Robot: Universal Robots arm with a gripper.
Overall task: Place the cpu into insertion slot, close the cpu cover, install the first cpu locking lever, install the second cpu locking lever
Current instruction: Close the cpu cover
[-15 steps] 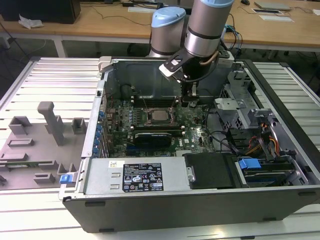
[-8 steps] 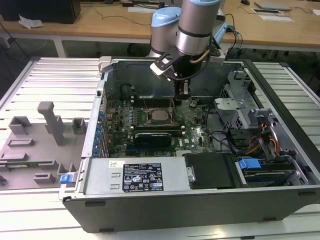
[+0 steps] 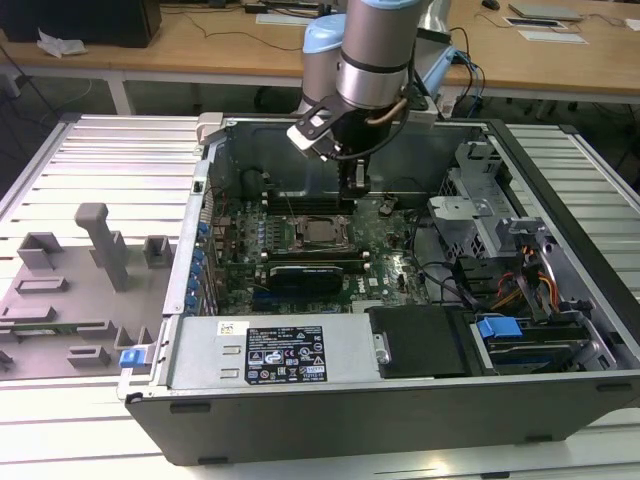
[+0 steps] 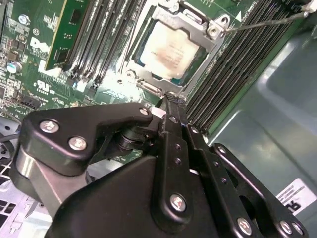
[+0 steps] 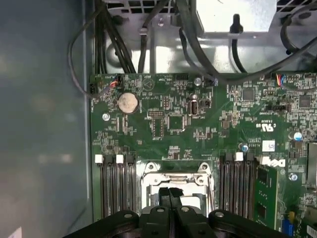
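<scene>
Item: one robot arm (image 3: 372,50) with one gripper (image 4: 167,99), its two fingers pressed together and nothing seen between them. Container: one open computer case (image 3: 560,190) lying on a ribbed metal table (image 3: 100,150). It holds one green board (image 5: 198,134), one labelled power-supply box (image 3: 290,355) and bundled black cables (image 5: 119,39). On the board are one insertion slot (image 3: 305,232), one coin cell (image 5: 127,102), banks of long black memory slots (image 4: 237,64) on both sides of the socket, and one green memory module (image 4: 69,29) seated among them. Slot contents: one cpu (image 4: 168,49), pale metal top up, lying flat under one cpu cover (image 4: 195,22), which frames it on all sides. One thin lever rod (image 4: 262,22) runs from a corner of the cover out over the memory slots; it is raised, not latched. Position: in the second wrist view the closed fingertips sit just beside the socket's edge, off the chip. In the exterior view the gripper hangs low over the board, near the socket. On the exterior view's left, one grey fixture tray (image 3: 60,300) carries several grey blocks.
</scene>
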